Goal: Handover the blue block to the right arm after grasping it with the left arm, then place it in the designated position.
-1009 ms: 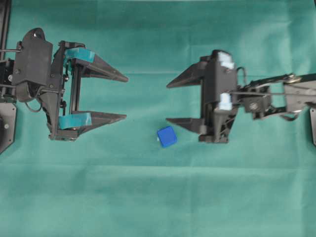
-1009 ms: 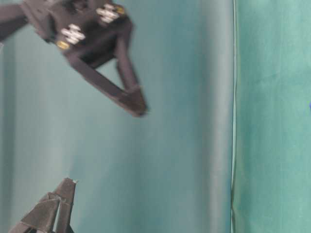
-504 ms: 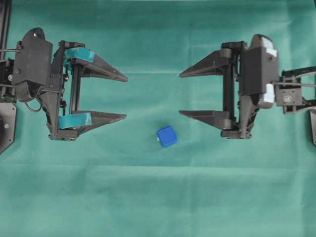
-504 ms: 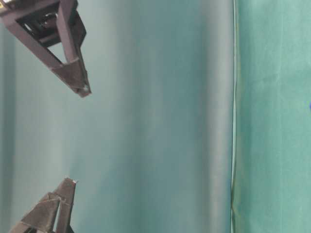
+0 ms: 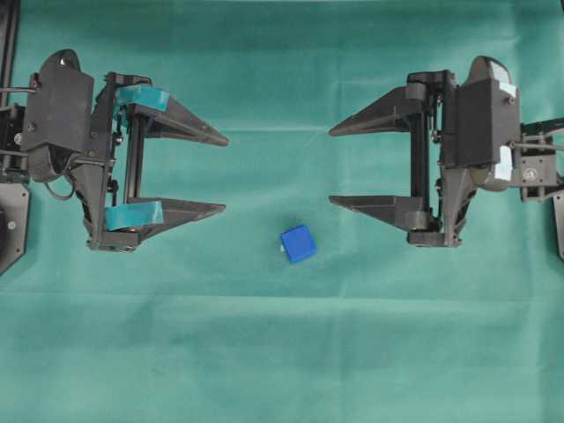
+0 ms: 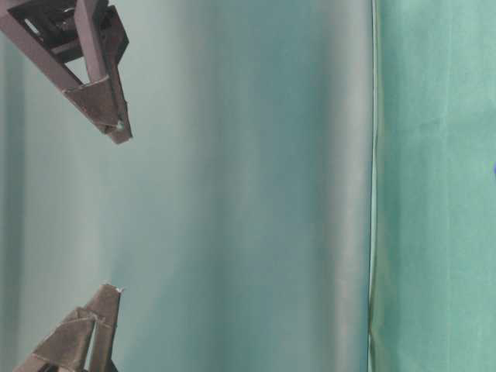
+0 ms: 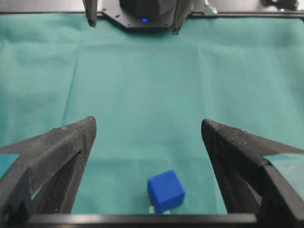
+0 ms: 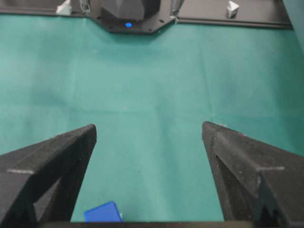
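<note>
The blue block (image 5: 298, 244) rests on the green cloth between the two arms, slightly nearer the front than both. My left gripper (image 5: 226, 174), with teal pads, stands open to the block's left and touches nothing. In the left wrist view the block (image 7: 165, 191) lies low between the spread fingers of the left gripper (image 7: 147, 122), with tiny white marks (image 7: 151, 209) showing at its base. My all-black right gripper (image 5: 331, 166) is open and empty, up and to the right of the block. The right wrist view catches the block (image 8: 102, 213) at its bottom edge, below the right gripper (image 8: 148, 126).
Green cloth (image 5: 282, 352) covers the whole table. A black frame rail (image 5: 8, 53) runs along the far left edge. The table-level view shows one right finger (image 6: 101, 101) and one left finger (image 6: 85, 333) against a backdrop, with the cloth's edge (image 6: 373, 186) beside them.
The right gripper has drawn back to the right, away from the block, and turned level with its jaws still spread. The left gripper and the block have not moved.
</note>
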